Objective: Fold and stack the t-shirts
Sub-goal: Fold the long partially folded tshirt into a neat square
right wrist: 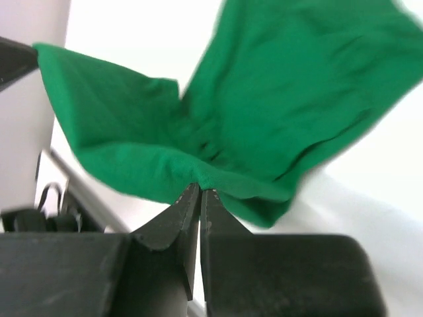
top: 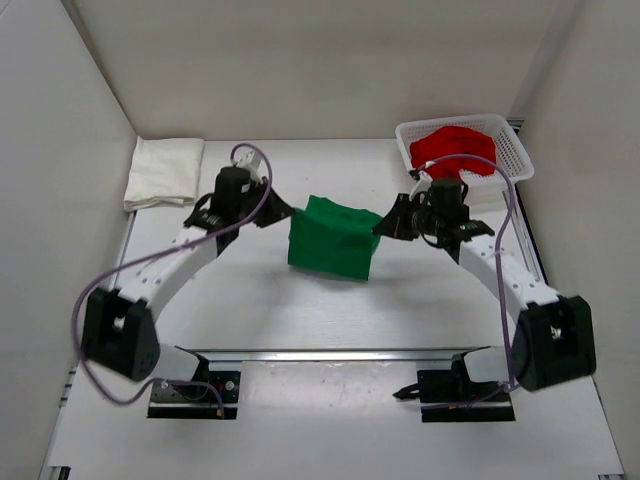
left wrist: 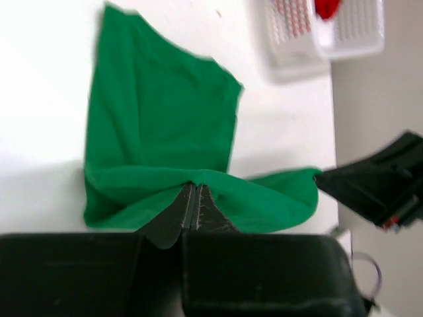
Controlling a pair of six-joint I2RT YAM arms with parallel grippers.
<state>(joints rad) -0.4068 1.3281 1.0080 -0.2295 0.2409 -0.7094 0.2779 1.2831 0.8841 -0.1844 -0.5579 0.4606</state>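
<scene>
The green t-shirt [top: 332,238] hangs partly folded between my two grippers over the middle of the table. My left gripper [top: 284,212] is shut on its left edge, and in the left wrist view the cloth [left wrist: 158,125] bunches at my closed fingertips [left wrist: 193,186]. My right gripper [top: 383,224] is shut on its right edge, and the right wrist view shows the cloth [right wrist: 277,99] pinched at my gripper tips [right wrist: 200,187]. The cream-white t-shirt [top: 165,171] lies folded at the back left. The red t-shirt [top: 452,147] lies crumpled in the basket.
The white mesh basket [top: 510,152] stands at the back right corner, also seen in the left wrist view [left wrist: 330,39]. White walls close in the table on the left, back and right. A metal rail [top: 340,355] crosses near the arm bases.
</scene>
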